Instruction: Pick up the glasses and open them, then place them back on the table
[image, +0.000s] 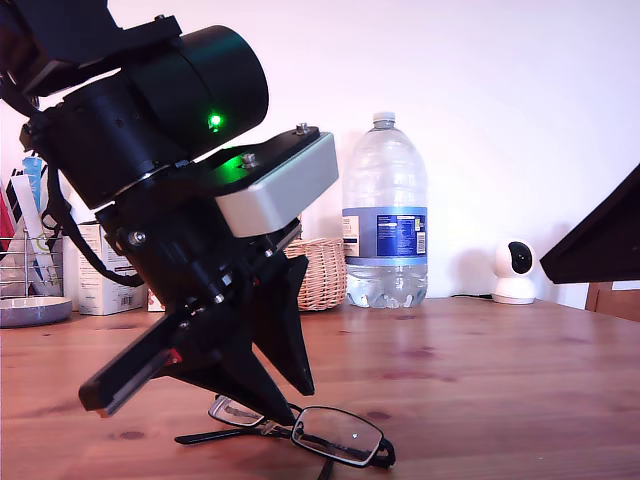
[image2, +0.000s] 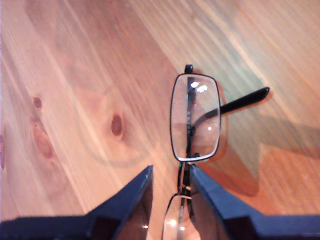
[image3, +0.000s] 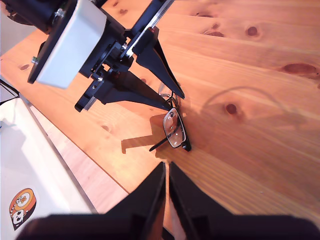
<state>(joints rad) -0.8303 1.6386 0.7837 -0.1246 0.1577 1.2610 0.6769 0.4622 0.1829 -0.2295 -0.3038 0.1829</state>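
1. The glasses (image: 322, 432) lie on the counter (image: 480, 370), their bridge between the tips of my first pincer (image2: 170, 176); one lens juts beyond those tips.
2. My first pincer stands narrowly parted astride the bridge; whether it pinches the frame cannot be told.
3. My second pincer (image3: 167, 172) hangs clenched and empty, well apart from the glasses.
4. Risk, judged: thin metal may slip or twist if lifted by the bridge alone; tips could scrape a lens.
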